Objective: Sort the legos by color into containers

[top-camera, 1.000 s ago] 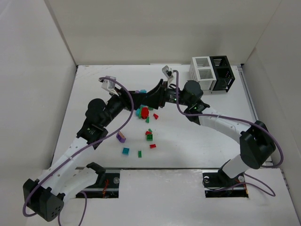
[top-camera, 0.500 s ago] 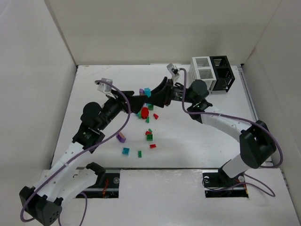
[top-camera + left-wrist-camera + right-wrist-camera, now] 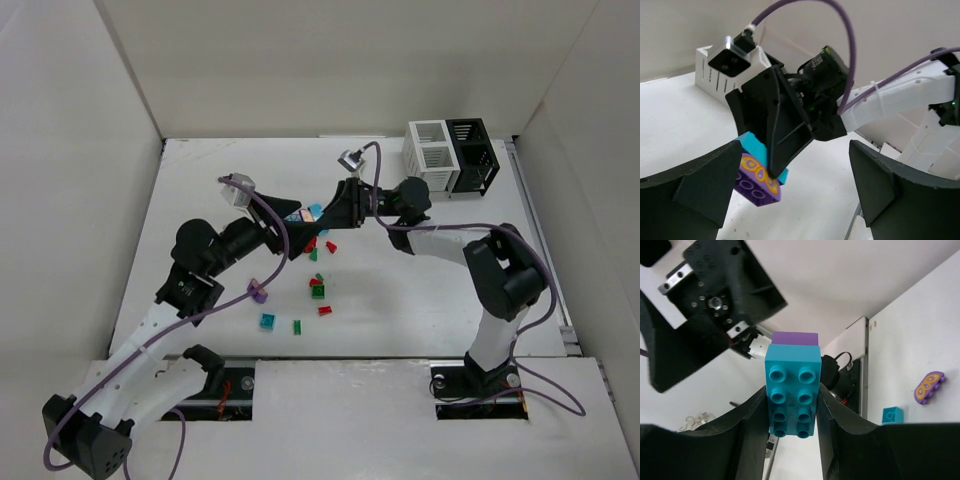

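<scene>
Teal brick, a purple brick stuck to it, is sitting clenched in the right pincer above the table. The left pincer is gaping, released, around the pair. This looks like separating the two: the left pincer needs to close on the purple brick and pull.

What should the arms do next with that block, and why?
Probably close the left gripper on the purple brick and pull it off the teal brick: the right gripper holds them stuck together, the left's open jaws flank them, and colours go separately.
</scene>
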Motion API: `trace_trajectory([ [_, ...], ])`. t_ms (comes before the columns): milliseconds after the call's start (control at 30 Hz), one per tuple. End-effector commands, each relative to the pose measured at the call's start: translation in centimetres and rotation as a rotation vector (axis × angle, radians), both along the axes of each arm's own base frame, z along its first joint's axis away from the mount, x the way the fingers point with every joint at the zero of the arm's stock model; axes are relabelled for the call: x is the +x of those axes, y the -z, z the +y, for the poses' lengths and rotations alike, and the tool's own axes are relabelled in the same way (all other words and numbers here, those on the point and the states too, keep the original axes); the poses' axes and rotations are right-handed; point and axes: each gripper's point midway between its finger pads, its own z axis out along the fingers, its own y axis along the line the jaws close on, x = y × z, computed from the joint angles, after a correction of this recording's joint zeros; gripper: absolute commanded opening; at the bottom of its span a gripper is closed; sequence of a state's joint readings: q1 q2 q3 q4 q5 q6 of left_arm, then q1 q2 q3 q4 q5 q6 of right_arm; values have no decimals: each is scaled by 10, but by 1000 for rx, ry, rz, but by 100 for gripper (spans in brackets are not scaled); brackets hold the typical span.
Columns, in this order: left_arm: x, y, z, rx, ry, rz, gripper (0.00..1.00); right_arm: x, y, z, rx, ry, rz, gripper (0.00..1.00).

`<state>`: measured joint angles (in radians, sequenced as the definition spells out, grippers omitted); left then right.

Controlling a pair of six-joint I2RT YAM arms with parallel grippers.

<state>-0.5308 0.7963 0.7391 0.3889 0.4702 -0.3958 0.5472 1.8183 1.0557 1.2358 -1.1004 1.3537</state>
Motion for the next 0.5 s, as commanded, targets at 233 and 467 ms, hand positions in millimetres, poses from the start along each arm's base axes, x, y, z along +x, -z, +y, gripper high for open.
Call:
trace_trajectory([
  [233, 0, -15, 9, -16, -55, -47, 85, -66, -87, -35, 337, -47, -550, 0],
  [467, 0, -2, -4, -12, 17, -14, 73, -70, -95, -37, 357, -36, -573, 0],
])
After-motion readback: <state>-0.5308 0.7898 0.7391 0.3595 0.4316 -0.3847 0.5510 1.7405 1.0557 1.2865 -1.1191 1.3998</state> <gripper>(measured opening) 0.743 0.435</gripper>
